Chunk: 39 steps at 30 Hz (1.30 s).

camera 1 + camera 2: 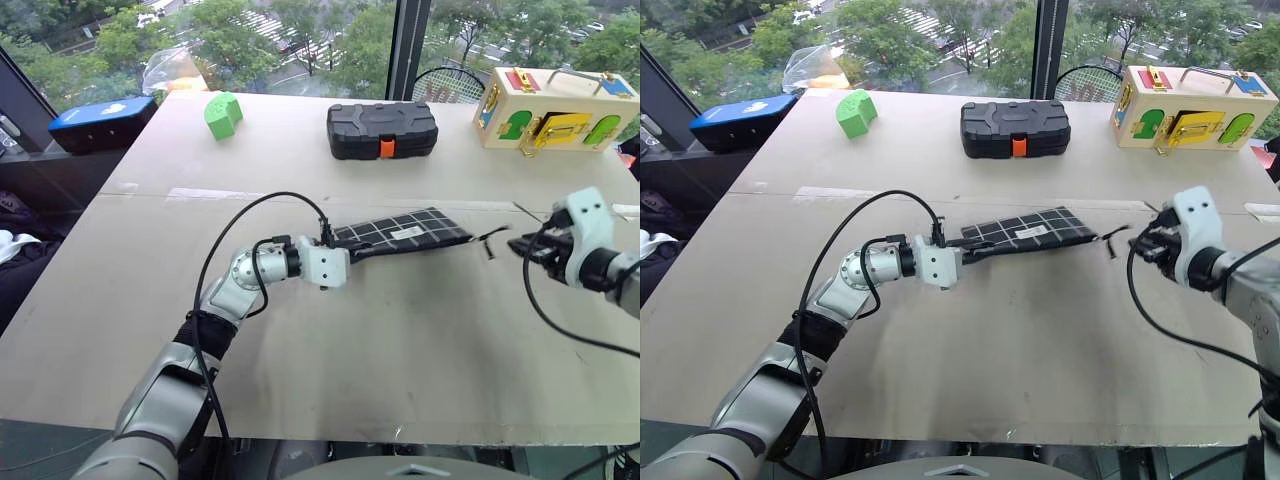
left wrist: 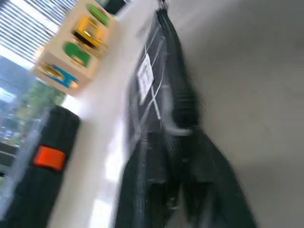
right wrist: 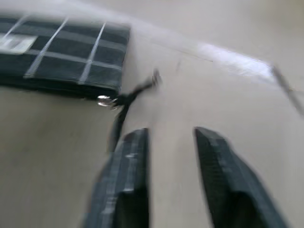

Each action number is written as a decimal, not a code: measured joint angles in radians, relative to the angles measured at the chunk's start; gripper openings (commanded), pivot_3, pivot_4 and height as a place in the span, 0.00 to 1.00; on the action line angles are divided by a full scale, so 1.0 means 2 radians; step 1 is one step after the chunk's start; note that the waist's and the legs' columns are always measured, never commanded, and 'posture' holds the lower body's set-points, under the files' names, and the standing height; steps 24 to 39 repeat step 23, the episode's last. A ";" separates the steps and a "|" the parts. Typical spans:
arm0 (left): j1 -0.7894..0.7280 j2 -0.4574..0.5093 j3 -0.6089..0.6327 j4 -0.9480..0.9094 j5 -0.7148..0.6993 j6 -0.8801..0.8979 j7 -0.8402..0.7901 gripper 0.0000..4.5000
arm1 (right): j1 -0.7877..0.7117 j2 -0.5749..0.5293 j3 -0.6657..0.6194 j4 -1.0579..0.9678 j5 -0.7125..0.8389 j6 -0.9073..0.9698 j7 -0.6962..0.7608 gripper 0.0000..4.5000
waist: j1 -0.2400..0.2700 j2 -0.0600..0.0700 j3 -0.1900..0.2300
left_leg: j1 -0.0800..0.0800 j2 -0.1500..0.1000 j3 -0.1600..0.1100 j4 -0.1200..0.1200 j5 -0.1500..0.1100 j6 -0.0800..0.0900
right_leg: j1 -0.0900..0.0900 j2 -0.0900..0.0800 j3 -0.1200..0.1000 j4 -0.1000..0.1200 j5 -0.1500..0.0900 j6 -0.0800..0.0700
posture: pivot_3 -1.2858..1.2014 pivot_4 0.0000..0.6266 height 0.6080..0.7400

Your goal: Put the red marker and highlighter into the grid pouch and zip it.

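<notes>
On the near half of a pale cardboard-topped table (image 1: 400,360), the left gripper (image 1: 352,254) reaches in from the robot's left, pointing toward the right, its black fingers at the near-left end of the grid pouch (image 1: 405,232). The left wrist view is blurred, but the fingers seem to sit on either side of the pouch's edge; whether they are pinching it or have let go cannot be told. The pouch lies flat, black with white grid lines and a small white label (image 1: 406,233), and its zipper appears drawn to the right end. A black pull cord (image 3: 135,90) trails from that end onto the bare table. Just beyond the cord, to the right, the right gripper (image 1: 522,246) hangs with its two fingers (image 3: 124,175) spread apart and nothing between them, near the cord without touching it. Farther back stand a green house-shaped block (image 1: 223,113), a black hard case (image 1: 381,130) with an orange latch, and a wooden latch box (image 1: 556,108) at the far right. A blue case (image 1: 100,121) sits off the table's far-left corner.
</notes>
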 measured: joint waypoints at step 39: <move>0.527 0.158 0.357 -0.467 -0.479 0.556 -0.025 0.99 | 0.404 0.093 -0.254 -0.024 -0.019 -0.467 0.241 1.00 | 0.000 0.004 0.004 | 0.007 0.000 0.001 -0.003 -0.002 -0.002 | 0.004 -0.004 0.004 -0.001 -0.004 0.001 | 0.52 0.24 1.00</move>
